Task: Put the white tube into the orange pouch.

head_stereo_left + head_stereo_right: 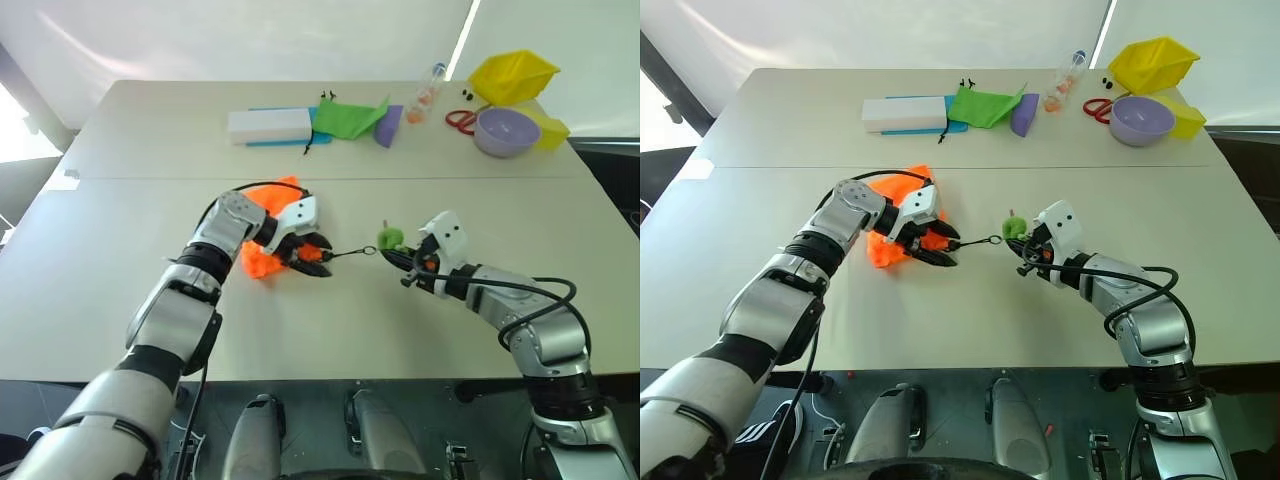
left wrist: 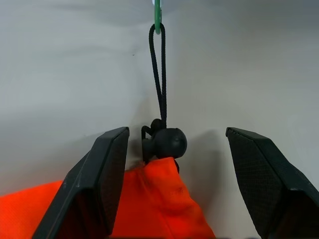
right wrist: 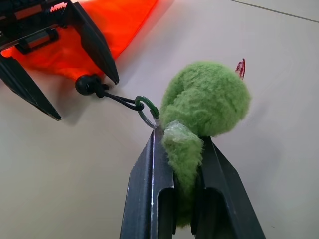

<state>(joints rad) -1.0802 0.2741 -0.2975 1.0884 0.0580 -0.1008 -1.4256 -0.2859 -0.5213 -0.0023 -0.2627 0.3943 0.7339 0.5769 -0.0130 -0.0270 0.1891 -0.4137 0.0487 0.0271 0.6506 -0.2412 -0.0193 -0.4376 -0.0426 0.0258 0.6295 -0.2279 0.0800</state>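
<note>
Head views overhead; wrist views close, sharing orange pouch (image 2: 149,199).

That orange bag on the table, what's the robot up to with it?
The right gripper is shut on a fuzzy green charm tied to the orange pouch by a black cord. The left gripper is open, its fingers either side of the pouch's gathered neck and black cord stopper. No tube is in either gripper.
</note>
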